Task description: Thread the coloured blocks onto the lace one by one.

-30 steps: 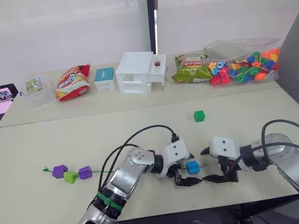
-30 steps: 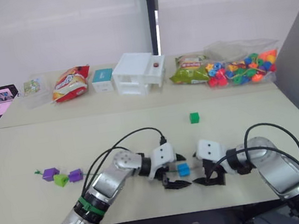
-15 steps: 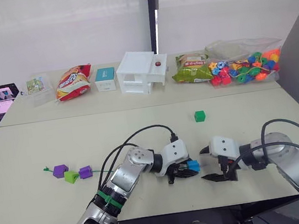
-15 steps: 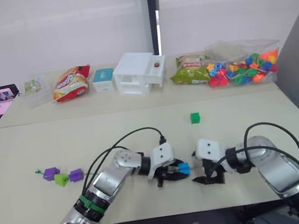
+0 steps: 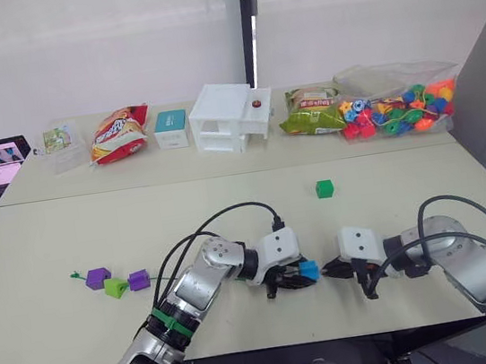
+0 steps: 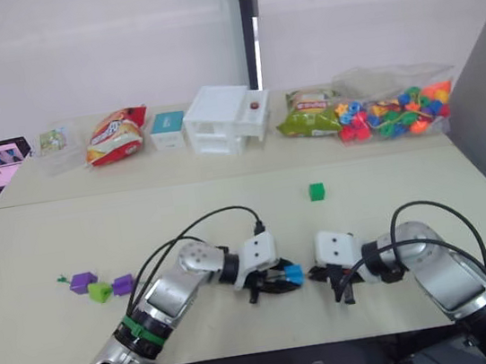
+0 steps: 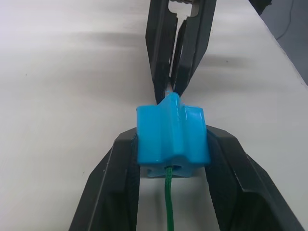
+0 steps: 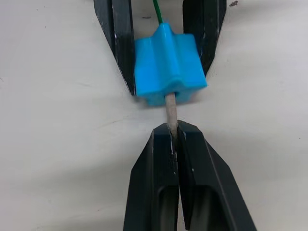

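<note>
A small bright-blue plastic block (image 7: pixel 172 141) with a hole through it is clamped between the two black fingers of the left gripper (image 7: pixel 172 144), low over the near middle of the beige table (image 5: pixel 229 211). The thin green lace (image 7: pixel 169 202) is passed through that hole, its long axis lying across the table from left to right. Its stiff greyish tip (image 8: pixel 171 109) pokes out of the block toward the right gripper (image 8: pixel 174 132), whose fingers are pressed together on it. Further back along the lace, well to the left, two purple blocks (image 5: pixel 98 277) and one lime-green wedge (image 5: pixel 115 288) are seen threaded. One dark green block (image 5: pixel 323 189) lies alone, farther back on the table
</note>
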Robot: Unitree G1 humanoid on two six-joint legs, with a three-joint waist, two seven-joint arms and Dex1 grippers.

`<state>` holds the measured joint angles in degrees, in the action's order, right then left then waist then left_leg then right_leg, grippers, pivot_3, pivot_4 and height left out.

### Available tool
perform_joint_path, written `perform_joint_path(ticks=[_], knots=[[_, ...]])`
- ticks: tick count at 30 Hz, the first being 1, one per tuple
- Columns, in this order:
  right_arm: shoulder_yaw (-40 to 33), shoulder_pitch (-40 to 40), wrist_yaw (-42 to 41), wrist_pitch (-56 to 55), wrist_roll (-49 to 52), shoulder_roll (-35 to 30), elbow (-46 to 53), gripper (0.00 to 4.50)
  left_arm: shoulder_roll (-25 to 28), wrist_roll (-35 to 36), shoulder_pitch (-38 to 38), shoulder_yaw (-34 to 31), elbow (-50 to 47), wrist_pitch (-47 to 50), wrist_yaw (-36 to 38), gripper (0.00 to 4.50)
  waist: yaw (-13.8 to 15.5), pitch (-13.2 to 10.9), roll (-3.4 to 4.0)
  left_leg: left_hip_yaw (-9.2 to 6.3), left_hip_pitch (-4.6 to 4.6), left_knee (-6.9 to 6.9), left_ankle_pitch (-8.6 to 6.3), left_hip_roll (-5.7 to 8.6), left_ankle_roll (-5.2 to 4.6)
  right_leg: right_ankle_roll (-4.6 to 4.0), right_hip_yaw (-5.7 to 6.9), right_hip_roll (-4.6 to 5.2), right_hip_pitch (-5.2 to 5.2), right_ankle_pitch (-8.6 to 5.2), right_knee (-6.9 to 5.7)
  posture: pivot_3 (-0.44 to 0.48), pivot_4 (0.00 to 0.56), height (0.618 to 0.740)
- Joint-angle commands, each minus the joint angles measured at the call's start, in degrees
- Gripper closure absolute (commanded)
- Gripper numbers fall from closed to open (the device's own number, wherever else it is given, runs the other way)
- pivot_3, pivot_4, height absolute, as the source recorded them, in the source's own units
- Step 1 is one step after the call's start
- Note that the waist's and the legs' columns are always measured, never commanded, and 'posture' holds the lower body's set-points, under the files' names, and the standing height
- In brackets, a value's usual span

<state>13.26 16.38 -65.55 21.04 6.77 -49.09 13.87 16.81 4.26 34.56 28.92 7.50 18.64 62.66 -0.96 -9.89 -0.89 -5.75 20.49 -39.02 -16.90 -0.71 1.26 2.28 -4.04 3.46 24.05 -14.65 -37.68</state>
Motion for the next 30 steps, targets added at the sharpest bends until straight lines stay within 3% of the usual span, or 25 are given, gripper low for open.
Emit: perform_joint_path(ticks=[1, 5, 12, 17, 23, 30], knots=[[-0.56, 1.06, -0.35, -1.11, -0.27, -0.59, 0.58, 4.50, 1.98, 1.22, -0.55, -1.63, -3.43, -0.78, 1.73, 3.12, -0.06, 0.00, 0.00, 0.00, 0.00, 0.00, 0.00, 0.00, 0.00, 0.00, 0.00, 0.00, 0.01, 0.00, -0.01, 0.000, 0.150, 0.740], [-0.49, 1.45, -0.81, -1.47, -0.47, -0.70, 0.95, 4.50, 8.82, 2.99, -3.14, -5.29, -6.82, 0.21, 4.32, 3.12, -0.52, 0.00, 0.00, 0.01, -0.03, 0.01, 0.00, -0.02, 0.00, 0.00, -0.01, -0.01, 0.03, 0.00, -0.06, 0.000, 0.150, 0.740], [-1.41, 1.09, -1.14, -2.63, -0.83, -1.54, 0.24, 4.50, 28.01, 7.48, -11.56, -15.69, -8.03, -1.46, 12.56, 3.12, -1.46, 0.00, 0.01, 0.01, -0.12, 0.09, 0.00, -0.07, 0.00, 0.00, 0.00, -0.03, 0.05, 0.00, -0.15, 0.000, 0.150, 0.740], [-1.93, 0.97, -1.26, -3.24, -0.52, -2.07, -0.32, 4.50, 37.87, 4.06, -13.95, -20.30, 4.32, -10.40, 14.64, 3.12, -1.46, 0.00, 0.01, 0.02, -0.15, 0.10, 0.00, -0.08, 0.00, 0.00, 0.01, -0.03, 0.01, -0.01, -0.12, 0.000, 0.150, 0.740], [-1.88, 1.36, -1.64, -3.39, -0.40, -2.07, -0.57, 4.50, 44.08, 0.96, -13.44, -21.64, 16.05, -19.19, 14.71, 3.12, -1.98, 0.00, 0.04, 0.08, -0.26, 0.17, -0.01, -0.13, -0.01, -0.03, 0.02, -0.08, 0.05, -0.02, -0.22, 0.000, 0.150, 0.740], [-1.77, 1.85, -1.95, -3.56, -0.52, -1.69, -1.04, 4.50, 44.05, 2.47, -13.69, -23.31, 16.52, -20.58, 15.19, 3.12, -1.96, 0.01, 0.05, 0.09, -0.25, 0.17, -0.01, -0.12, -0.01, -0.03, 0.01, -0.07, 0.07, -0.02, -0.29, 0.000, 0.150, 0.740]])
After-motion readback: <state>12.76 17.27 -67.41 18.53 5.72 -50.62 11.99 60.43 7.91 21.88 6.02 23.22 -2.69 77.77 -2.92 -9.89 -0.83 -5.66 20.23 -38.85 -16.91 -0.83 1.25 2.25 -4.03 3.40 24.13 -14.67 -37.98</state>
